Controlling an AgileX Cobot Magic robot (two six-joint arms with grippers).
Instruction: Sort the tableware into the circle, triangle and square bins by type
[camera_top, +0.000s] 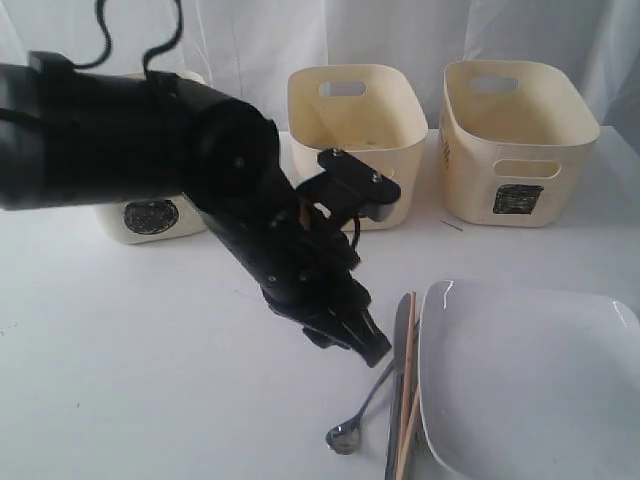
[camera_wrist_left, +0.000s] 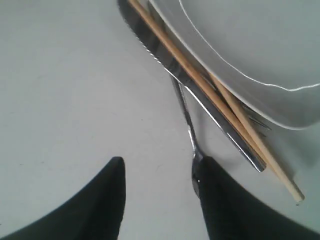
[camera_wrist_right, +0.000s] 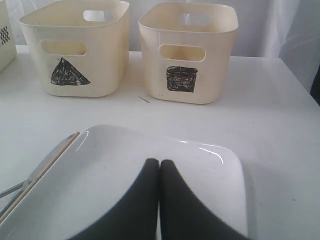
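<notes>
Furthest from the cutlery, off behind the left arm, the circle bin (camera_top: 150, 215) is partly hidden. The left gripper (camera_top: 366, 346) hangs low over the table with its jaws moderately apart and nothing between them. In the left wrist view the steel spoon (camera_wrist_left: 187, 122) lies just ahead of the gripper, and its handle runs straight away from it, along the reach, so the jaws would close across it. The handle is off centre, though. It sits against the inner edge of the finger (camera_wrist_left: 222, 205) on the plate side, and the gap towards the other finger is bare table. Judging from that, the grip turns on a small sideways shift towards the plate. Just beyond the spoon, at a clear angle to it, lie the knife (camera_wrist_left: 200, 95) and 2 chopsticks (camera_wrist_left: 227, 107), which touch the rim of the white square plate (camera_top: 530, 380). Well beyond stand the triangle bin (camera_top: 355, 120) and square bin (camera_top: 515, 140). The right gripper (camera_wrist_right: 159, 162) hovers over the plate, fingers pressed together and empty, and it is farther from the spoon than the left.
</notes>
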